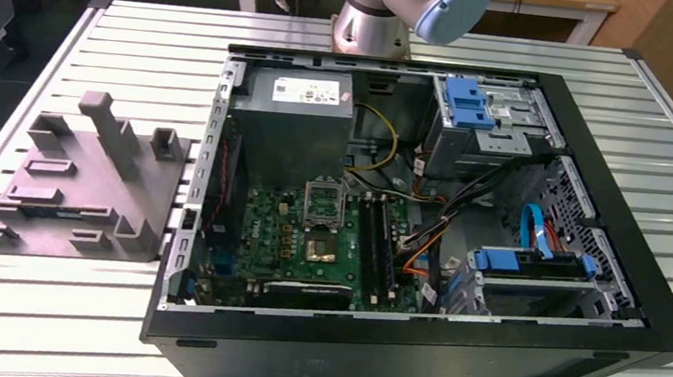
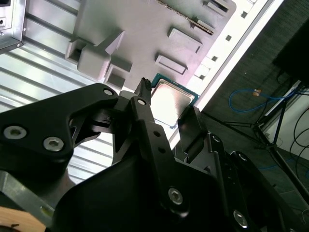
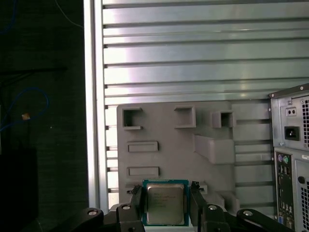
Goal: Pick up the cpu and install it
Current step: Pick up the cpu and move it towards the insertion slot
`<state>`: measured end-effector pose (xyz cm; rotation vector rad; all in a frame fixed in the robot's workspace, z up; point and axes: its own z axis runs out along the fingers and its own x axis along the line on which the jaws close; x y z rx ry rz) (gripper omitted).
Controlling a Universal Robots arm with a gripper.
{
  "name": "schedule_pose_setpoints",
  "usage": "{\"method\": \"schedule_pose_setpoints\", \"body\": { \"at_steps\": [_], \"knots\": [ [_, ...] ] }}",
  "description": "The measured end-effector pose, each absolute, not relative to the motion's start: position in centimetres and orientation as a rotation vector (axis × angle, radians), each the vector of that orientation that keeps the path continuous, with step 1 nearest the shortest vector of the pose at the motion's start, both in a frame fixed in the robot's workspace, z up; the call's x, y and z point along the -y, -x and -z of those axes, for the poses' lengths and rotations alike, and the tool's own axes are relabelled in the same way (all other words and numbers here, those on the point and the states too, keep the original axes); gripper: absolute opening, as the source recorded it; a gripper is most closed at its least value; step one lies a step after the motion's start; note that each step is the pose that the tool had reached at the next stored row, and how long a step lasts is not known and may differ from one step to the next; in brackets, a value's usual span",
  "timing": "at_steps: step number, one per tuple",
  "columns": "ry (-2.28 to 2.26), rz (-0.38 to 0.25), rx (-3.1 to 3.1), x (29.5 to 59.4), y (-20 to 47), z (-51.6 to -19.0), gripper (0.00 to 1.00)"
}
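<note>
**CPU clamped in the gripper above the grey tray**

In the first wrist view the cpu [image 3: 165, 205] sits between the two black fingers [image 3: 136, 202] of the gripper [image 3: 165, 195]. The jaws are closed against its two opposite edges. The picture's edge lies just below the chip's near side, and the print on its metal top is too small to make out. In the second wrist view the gripper [image 2: 169, 102] covers part of the cpu [image 2: 175, 96], leaving the silvery top and one green-rimmed corner in sight.

Beyond the chip in both wrist views lies the grey moulded tray [image 3: 159, 125], with raised blocks and shallow rectangular pockets. It rests on the slatted metal table [image 3: 193, 58]. The rear panel of the computer case [image 3: 289, 159] is just beside it and only partly in frame.

In the exterior view the arm [image 1: 393, 7] is cut off at its base. The tray [image 1: 74, 189] lies on the exterior view's left, beside the open black case [image 1: 419, 357]. The case holds a green motherboard [image 1: 294, 231], a grey power supply [image 1: 300, 119], two drive cages with blue fittings [image 1: 471, 104] and loose cables [image 1: 434, 218].
</note>
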<state>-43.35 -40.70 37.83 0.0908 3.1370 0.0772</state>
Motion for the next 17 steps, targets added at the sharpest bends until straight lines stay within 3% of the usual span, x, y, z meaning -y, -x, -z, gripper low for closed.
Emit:
{"method": "schedule_pose_setpoints", "body": {
  "at_steps": [17],
  "knots": [
    [-0.091,-0.077,-3.137,40.70,43.34,-38.82,0.47]
  ]
}}
